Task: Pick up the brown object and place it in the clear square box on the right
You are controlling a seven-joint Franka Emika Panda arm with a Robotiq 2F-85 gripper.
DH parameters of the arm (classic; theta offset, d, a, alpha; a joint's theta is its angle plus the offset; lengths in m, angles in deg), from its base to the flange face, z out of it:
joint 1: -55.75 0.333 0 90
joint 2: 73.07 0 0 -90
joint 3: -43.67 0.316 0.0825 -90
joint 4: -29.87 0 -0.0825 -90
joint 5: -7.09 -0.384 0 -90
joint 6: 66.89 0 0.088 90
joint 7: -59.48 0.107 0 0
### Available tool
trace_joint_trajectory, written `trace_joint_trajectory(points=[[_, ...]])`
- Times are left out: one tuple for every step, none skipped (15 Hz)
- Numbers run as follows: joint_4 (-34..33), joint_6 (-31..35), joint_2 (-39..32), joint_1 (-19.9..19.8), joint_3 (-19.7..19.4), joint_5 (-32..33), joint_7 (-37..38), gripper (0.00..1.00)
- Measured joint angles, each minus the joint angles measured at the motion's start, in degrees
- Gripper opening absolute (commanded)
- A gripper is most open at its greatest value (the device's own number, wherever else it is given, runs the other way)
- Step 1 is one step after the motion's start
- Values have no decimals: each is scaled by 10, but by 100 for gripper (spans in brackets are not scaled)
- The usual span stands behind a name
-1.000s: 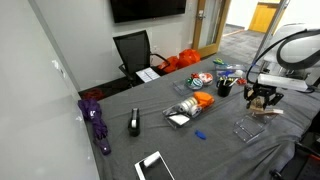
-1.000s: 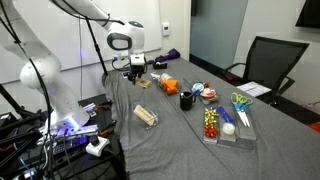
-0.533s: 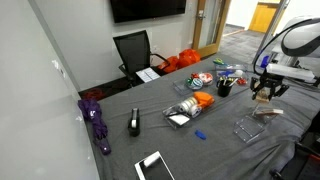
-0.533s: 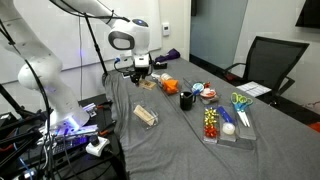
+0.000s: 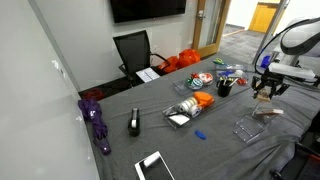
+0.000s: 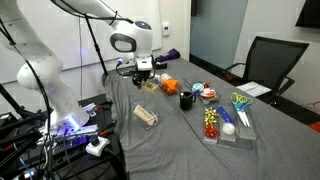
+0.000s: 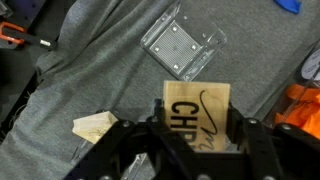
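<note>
The brown object [image 7: 197,103] is a flat tan wooden block with black lettering on top. In the wrist view it sits between the two black fingers of my gripper [image 7: 197,130], which touch its sides. In both exterior views the gripper [image 5: 265,89] [image 6: 143,72] hangs a little above the grey table near its edge. The clear square box [image 7: 183,45] lies empty on the cloth just beyond the block; it also shows in both exterior views [image 5: 245,128] [image 6: 146,116]. A second, paler wood piece [image 7: 95,127] sits in a clear holder beside the gripper.
An orange bundle [image 5: 203,100] and a black cup [image 5: 225,88] stand near the table's middle. A tray of small items [image 6: 225,122] is farther along. A purple object [image 5: 97,120], a black tool [image 5: 134,123] and a white tablet [image 5: 155,165] lie at the far end.
The gripper has shifted sideways above the tabletop, with the block between its fingers. It has hardly moved over the last half second.
</note>
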Motion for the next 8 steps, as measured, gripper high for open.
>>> trace_joint_trajectory(points=[[0,0,-2,0,0,0,-1,32],[-1,0,-4,0,0,0,-2,32],[-2,0,-5,0,0,0,-2,32],[-2,0,-6,0,0,0,-2,32],[-3,0,-7,0,0,0,-2,32],[-4,0,-8,0,0,0,-2,32],[-4,0,-9,0,0,0,-2,32],[-5,0,-10,0,0,0,-2,32]])
